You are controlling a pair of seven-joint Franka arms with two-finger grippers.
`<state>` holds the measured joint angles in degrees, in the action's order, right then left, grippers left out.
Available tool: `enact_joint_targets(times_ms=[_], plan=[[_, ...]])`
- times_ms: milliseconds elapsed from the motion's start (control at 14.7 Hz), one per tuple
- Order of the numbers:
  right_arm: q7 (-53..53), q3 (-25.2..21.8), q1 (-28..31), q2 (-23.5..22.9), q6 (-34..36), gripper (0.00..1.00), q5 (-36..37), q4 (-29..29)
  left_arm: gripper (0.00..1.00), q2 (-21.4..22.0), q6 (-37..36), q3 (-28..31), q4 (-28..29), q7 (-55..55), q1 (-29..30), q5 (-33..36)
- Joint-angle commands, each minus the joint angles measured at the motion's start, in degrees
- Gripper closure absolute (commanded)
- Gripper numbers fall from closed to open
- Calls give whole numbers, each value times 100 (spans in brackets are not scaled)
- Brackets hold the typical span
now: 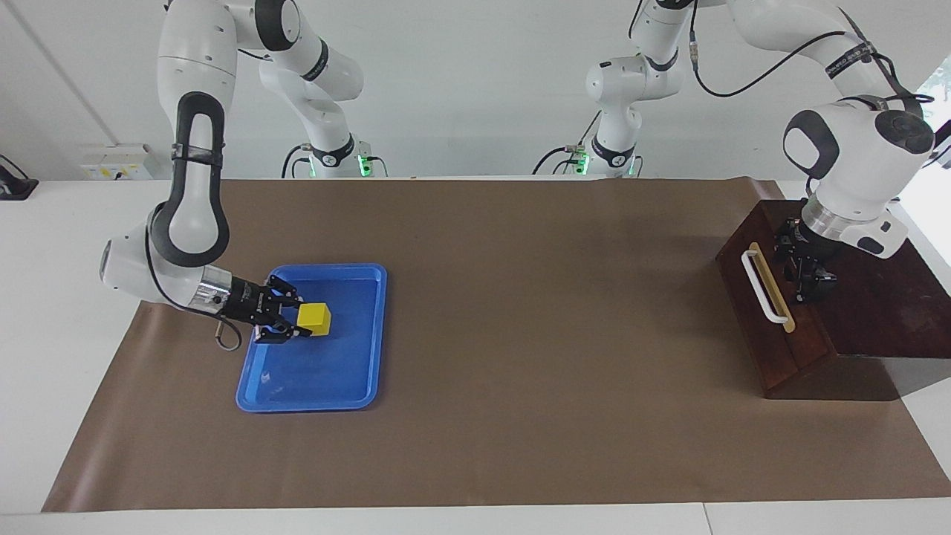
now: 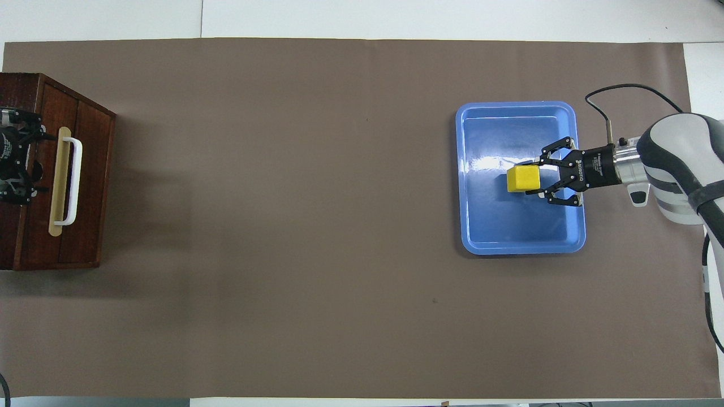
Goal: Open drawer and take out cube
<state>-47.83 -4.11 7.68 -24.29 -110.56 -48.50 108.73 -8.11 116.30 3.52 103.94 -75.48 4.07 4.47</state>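
Our right hand [image 1: 297, 321] pinched the cube [image 1: 314, 319] low over the blue tray [image 1: 356, 390]; our left hand [image 1: 806, 276] waited above the shut drawer [image 1: 752, 308], its grip wide open. We judged the cube should be lowered flat before releasing it.

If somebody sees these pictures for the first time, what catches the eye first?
First the yellow cube, between the fingers of the right tool, over the blue tray at the right arm's end of the table. Next the dark wooden box at the left arm's end, its drawer shut, the left tool over its top.
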Motion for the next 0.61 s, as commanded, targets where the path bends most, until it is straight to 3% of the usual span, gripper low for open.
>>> enact_joint_targets(times_ms=[0, 204, 544], plan=[[352, 59, 58, 65, -176, 100, -168, 201, 0, -6, -193, 26, -109, 157, 42, 212], [406, 59, 49, 91, -273, 100, -195, 324, 0, 116, -747, -9, -400, 919, 7, 204], [485, 59, 32, 109, -299, 100, -204, 412, 0, 748, -1652, -71, -409, 2930, -405, 160]])
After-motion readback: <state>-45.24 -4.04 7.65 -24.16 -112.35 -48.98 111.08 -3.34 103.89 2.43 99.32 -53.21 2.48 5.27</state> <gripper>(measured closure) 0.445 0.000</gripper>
